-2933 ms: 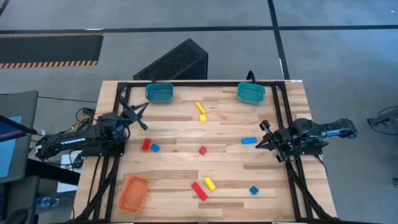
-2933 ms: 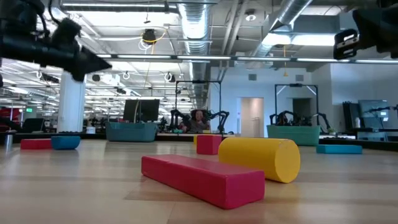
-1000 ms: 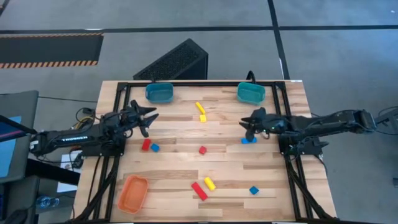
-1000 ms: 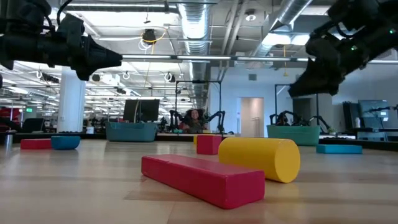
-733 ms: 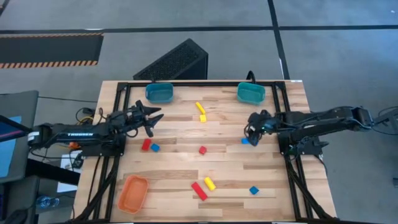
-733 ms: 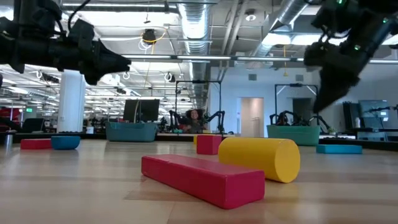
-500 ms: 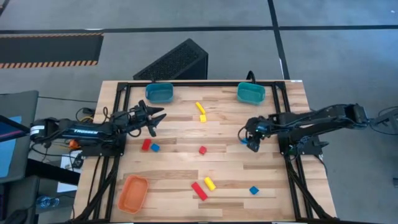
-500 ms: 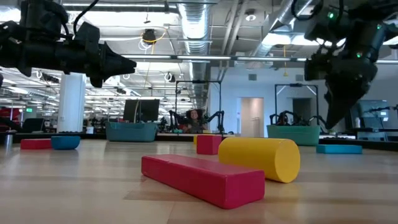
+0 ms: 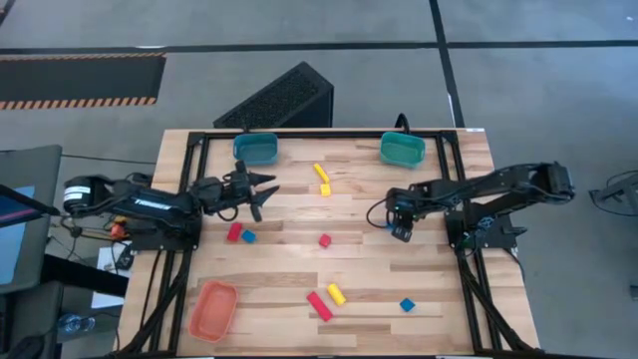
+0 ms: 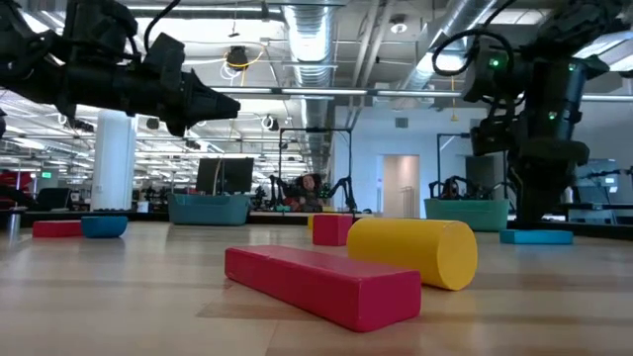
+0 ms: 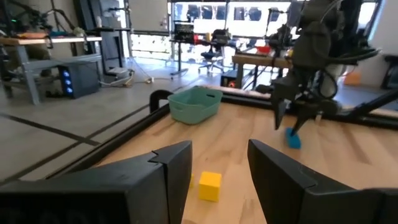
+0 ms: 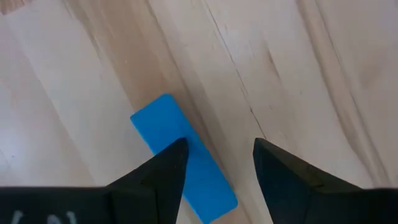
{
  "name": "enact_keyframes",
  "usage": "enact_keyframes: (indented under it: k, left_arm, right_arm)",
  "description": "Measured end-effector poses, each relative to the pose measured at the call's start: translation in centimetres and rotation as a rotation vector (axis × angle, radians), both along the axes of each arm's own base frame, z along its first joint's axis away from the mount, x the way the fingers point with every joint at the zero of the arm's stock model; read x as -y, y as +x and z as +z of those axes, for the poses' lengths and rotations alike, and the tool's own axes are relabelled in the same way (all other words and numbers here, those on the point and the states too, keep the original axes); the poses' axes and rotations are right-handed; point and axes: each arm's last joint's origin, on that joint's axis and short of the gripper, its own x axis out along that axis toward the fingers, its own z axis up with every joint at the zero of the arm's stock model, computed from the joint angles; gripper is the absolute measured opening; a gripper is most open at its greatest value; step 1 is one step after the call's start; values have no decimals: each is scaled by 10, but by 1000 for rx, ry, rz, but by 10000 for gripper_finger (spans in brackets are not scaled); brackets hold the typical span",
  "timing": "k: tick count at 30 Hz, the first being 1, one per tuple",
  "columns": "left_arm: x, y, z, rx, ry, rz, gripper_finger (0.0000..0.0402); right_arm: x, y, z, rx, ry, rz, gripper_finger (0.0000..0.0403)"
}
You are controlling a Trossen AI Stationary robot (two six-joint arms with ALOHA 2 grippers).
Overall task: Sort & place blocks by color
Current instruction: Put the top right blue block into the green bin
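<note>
Two dark arms over wooden surface (image 9: pixel 299 269). Right pincer (image 9: pixel 401 231) pointing straight down, fingers apart, just above blue bar (image 12: pixel 182 158) lying flat on surface, right of centre, below right teal tray (image 9: pixel 402 149). Left pincer (image 9: pixel 261 193) raised above surface left of centre, fingers apart, empty, aimed toward yellow cube (image 11: pixel 209 185). Other blocks scattered: red bar (image 9: pixel 318 306) beside yellow block (image 9: pixel 336 294) near front edge; red cube (image 9: pixel 324 240) mid-surface.
</note>
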Motion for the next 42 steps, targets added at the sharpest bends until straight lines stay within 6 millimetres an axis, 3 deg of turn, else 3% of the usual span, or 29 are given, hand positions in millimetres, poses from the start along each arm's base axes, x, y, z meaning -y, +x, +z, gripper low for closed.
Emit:
enact_keyframes:
  k: [6, 10, 19, 27, 31, 37, 42]
  left_arm:
    - [-2, 8, 5, -10, 34, 12, 149]
    - [-2, 8, 6, -16, 52, 16, 149]
    - [-4, 7, 1, -63, 42, 87, 148]
    - [-4, 7, -4, -111, 26, 87, 148]
    - [-4, 7, -5, -120, 23, 95, 148]
    - [-6, 5, -8, -156, 10, 168, 148]
    - [-7, 4, -12, -179, -18, 195, 148]
  right_arm:
    - [-1, 3, 15, -14, -5, 24, 206]
    - [-4, 2, 14, -33, 26, 52, 208]
    - [-22, 14, -3, -94, -12, 232, 204]
    - [-21, 26, -23, -191, -29, 259, 197]
    - [-20, 31, -14, -172, -29, 262, 159]
    - [-10, 37, 12, -71, -105, 256, 36]
    - [16, 31, 32, -11, -236, 123, 42]
